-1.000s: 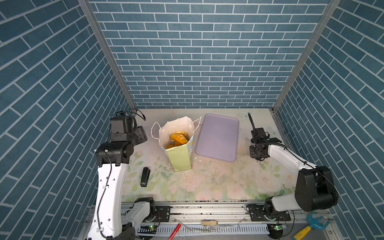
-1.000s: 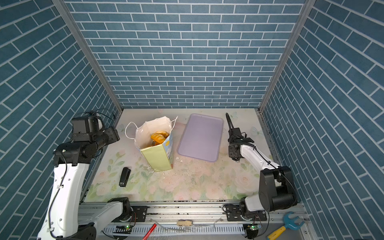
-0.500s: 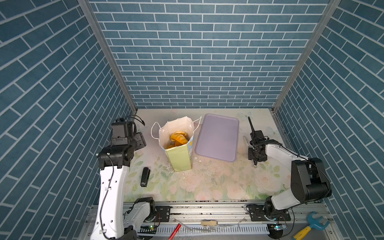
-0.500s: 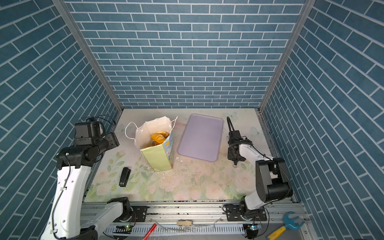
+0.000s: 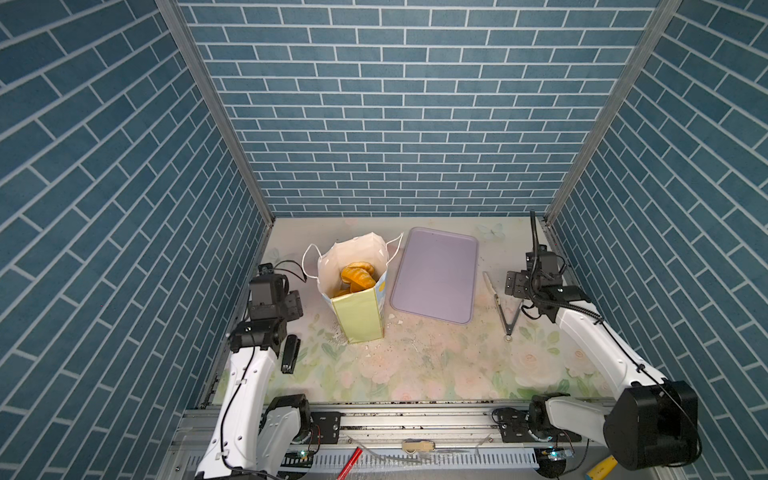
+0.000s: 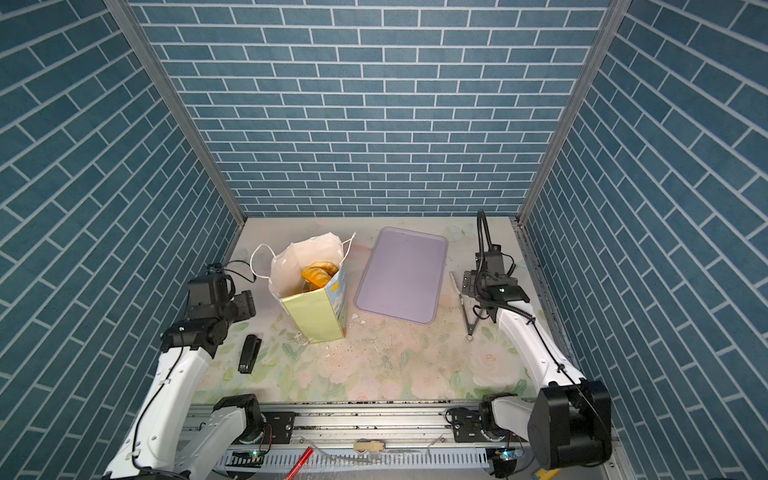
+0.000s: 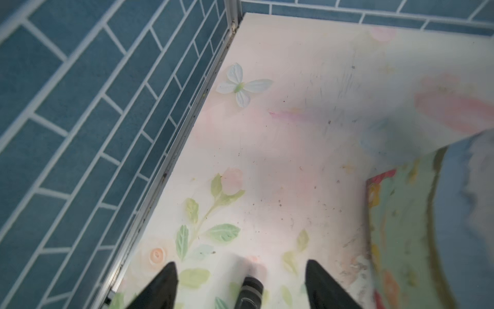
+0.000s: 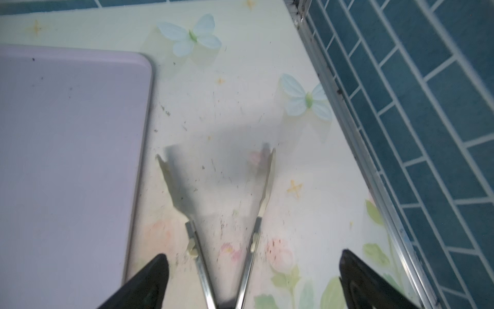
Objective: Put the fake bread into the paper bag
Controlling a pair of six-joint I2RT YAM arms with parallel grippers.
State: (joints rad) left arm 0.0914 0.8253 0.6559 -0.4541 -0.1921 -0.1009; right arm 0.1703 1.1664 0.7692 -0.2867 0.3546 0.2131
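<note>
The paper bag (image 5: 359,316) (image 6: 316,316) stands upright on the left of the table, its mouth open. Several pieces of fake bread (image 5: 357,276) (image 6: 318,274) lie inside it. My left gripper (image 5: 291,301) (image 6: 243,305) (image 7: 240,262) hangs open and empty just left of the bag, whose printed side (image 7: 414,227) shows in the left wrist view. My right gripper (image 5: 517,291) (image 6: 471,286) (image 8: 252,254) is open wide by the right wall. Metal tongs (image 5: 500,311) (image 6: 464,311) (image 8: 200,270) lie spread on the table between its fingers, touching neither.
A flat lilac tray (image 5: 434,274) (image 6: 401,274) (image 8: 66,133) lies bare between the bag and the tongs. A black stapler (image 5: 289,353) (image 6: 249,353) (image 7: 252,287) lies under the left arm. Crumbs are scattered before the bag. Brick walls close both sides and the back.
The right jaws have spread wide and the tongs now lie free on the table. The left gripper has opened wider and come forward and down beside the bag.
</note>
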